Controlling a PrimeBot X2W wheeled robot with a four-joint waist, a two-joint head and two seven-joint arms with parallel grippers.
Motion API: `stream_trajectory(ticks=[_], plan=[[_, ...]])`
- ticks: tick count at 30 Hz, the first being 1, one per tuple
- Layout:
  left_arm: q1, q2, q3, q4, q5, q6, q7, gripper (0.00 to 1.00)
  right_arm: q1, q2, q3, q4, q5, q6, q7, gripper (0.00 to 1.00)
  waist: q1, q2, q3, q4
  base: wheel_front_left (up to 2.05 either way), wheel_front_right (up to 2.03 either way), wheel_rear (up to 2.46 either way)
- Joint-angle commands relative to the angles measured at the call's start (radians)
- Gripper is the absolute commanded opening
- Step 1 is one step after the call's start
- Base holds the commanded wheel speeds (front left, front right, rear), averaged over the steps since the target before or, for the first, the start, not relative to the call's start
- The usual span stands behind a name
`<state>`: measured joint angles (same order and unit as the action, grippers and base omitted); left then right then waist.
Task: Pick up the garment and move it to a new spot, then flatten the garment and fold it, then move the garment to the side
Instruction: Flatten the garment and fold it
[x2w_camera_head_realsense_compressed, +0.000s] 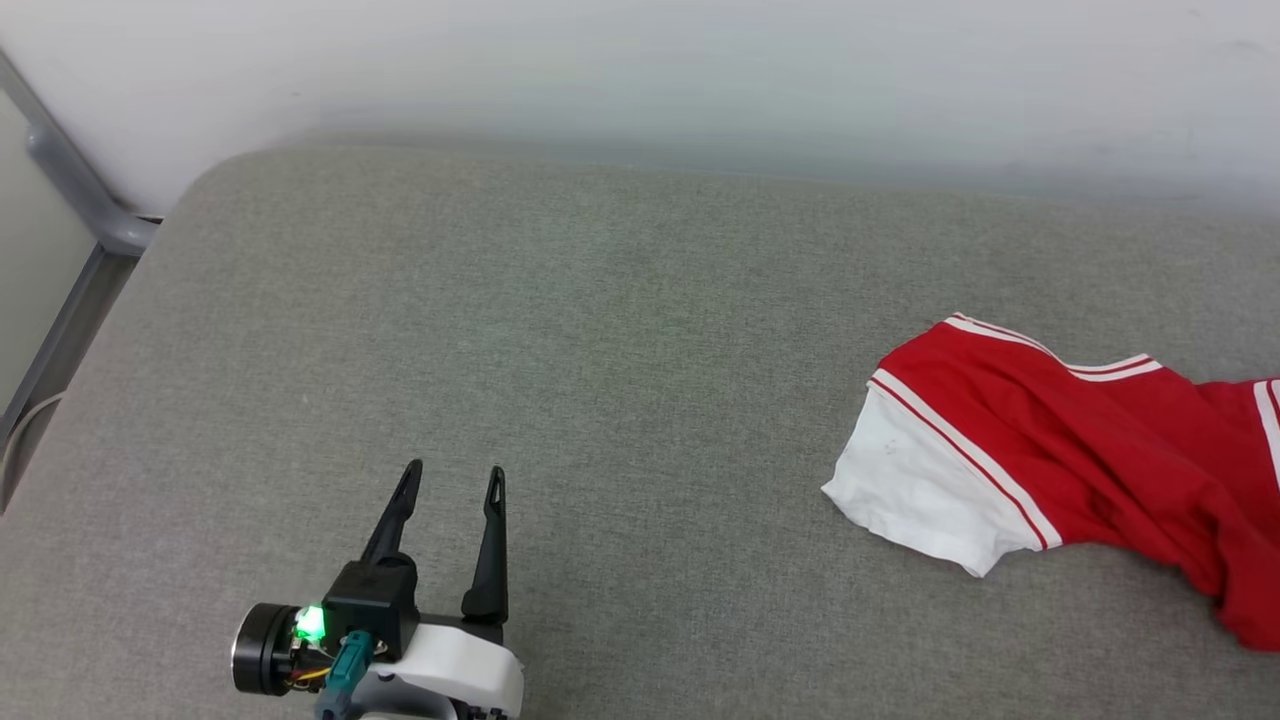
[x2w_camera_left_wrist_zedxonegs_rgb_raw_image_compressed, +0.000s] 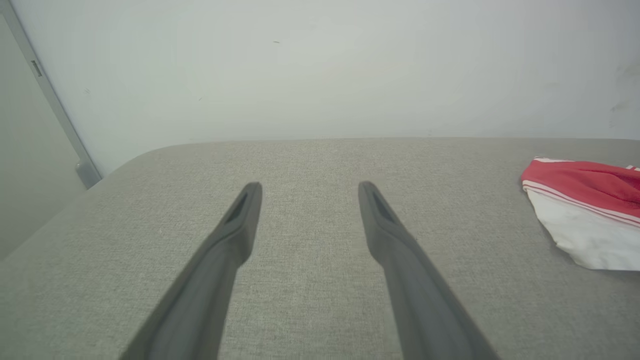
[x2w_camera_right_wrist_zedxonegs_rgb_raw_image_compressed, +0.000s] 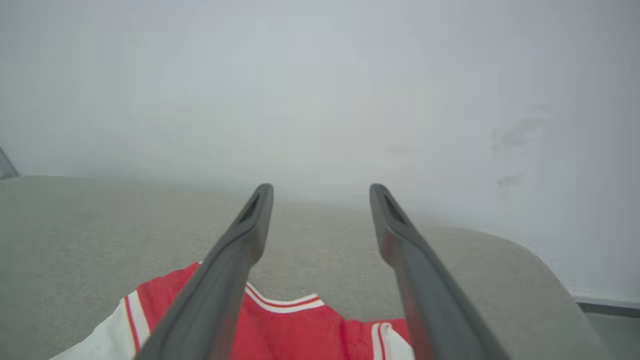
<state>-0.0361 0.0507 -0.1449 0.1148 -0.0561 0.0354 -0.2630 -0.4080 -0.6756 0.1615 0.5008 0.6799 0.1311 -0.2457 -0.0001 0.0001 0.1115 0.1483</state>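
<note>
Left gripper, fingers spread wide and empty, hangs over the grey cushion; right gripper, equally spread, hovers above the garment.

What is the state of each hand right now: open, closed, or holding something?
Left hand: open, holding nothing.
Right hand: open, holding nothing; the garment lies loose beneath it.

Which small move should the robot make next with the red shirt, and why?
Probably lower the right tool onto the shirt and close on an edge, to begin flattening it. The shirt lies bunched at the right side of the grey cushion; the right tool stands open and empty over it, while the left tool is open and far away.
</note>
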Motion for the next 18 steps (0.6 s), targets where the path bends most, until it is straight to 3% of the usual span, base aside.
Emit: stream_trajectory(ticks=[1,6,10,18], plan=[[0.01,-0.001,0.001,-0.004,0.002,-0.003,-0.003,1.0,0.008,0.009,0.005,-0.074,-0.034,-0.001,0.038,1.0,0.0001,-0.0001,0.0,0.004,0.0,0.0,0.0],[0.002,-0.001,-0.005,-0.01,0.0,-0.005,-0.003,1.0,-0.006,0.004,0.093,-0.359,-0.107,-0.001,0.282,1.0,0.0001,-0.0001,0.012,0.016,0.0,0.0,0.0],[-0.013,-0.001,-0.011,-0.013,-0.004,-0.007,-0.003,1.0,-0.047,-0.043,0.219,-0.515,-0.078,-0.001,0.501,1.0,0.0001,-0.0001,0.03,0.027,0.0,0.0,0.0],[-0.05,-0.001,-0.031,-0.016,-0.022,0.004,-0.003,1.0,-0.189,-0.12,0.501,-0.61,0.02,-0.001,0.881,1.0,0.0001,-0.0001,0.082,0.062,0.0,0.0,0.0]])
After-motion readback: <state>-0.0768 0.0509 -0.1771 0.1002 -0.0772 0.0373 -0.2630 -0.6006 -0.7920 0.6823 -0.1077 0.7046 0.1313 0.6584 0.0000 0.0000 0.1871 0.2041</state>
